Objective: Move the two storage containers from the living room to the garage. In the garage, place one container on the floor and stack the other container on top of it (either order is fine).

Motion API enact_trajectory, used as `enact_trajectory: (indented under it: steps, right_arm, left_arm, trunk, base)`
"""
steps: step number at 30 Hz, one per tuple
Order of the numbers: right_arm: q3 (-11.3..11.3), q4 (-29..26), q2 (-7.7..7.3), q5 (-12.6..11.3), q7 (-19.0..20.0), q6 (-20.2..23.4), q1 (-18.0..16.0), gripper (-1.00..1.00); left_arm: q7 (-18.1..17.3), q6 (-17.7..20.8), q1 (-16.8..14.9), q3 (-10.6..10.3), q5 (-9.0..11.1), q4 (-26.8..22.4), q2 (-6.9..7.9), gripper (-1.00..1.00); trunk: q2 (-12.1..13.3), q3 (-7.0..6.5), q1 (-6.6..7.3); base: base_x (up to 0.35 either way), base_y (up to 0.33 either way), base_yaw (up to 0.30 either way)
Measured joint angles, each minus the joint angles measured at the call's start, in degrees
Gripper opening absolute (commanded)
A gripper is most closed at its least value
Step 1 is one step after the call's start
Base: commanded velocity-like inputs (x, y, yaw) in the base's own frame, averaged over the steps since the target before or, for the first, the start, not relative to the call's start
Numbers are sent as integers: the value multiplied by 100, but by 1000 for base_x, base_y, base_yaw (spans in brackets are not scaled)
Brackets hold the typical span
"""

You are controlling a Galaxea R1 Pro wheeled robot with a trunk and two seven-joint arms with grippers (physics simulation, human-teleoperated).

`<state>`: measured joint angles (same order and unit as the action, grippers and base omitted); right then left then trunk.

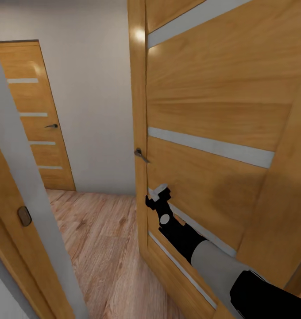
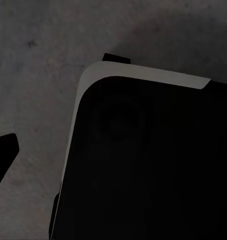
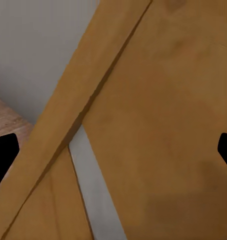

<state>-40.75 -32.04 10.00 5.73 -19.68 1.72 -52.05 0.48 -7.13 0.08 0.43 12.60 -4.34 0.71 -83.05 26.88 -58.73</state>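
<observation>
From the head view, your right hand (image 1: 158,198) reaches out on its black and grey arm to the edge of an open wooden door (image 1: 212,124) with pale glass strips, just below the door's handle (image 1: 140,154). How far its fingers are spread cannot be told here. Past it lie light wood planks (image 1: 102,239), a grey wall (image 1: 93,88) and a second, closed door (image 1: 35,115).

In your left wrist view, a dark rounded body with a pale rim (image 2: 143,165) sits over rough grey concrete (image 2: 38,55). One dark fingertip (image 2: 4,152) shows; the left hand's opening cannot be judged.

Your right wrist view shows both fingertips (image 3: 3,155) set wide apart, holding nothing, facing the door panel.
</observation>
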Motion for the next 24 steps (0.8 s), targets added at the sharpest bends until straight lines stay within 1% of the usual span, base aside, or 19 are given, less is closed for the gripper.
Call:
enact_trajectory:
  steps: [4, 19, 24]
  right_arm:
    - [22, 12, 0, -1, -1, 4, -1, 100]
    - [21, 44, 0, -29, 15, 5, 2, 100]
    - [-7, 230, 0, 28, 14, -12, 0, 100]
  left_arm:
    - [0, 8, 0, 5, 13, 5, 6, 100]
    - [0, 11, -1, 7, 10, 7, 0, 100]
    - [0, 10, -1, 7, 10, 10, 2, 100]
  trunk:
    - [0, 0, 1]
    - [-1, 1, 2]
    - [-1, 0, 1]
  base:
    - [115, 0, 3]
    - [199, 0, 0]
    - [117, 0, 0]
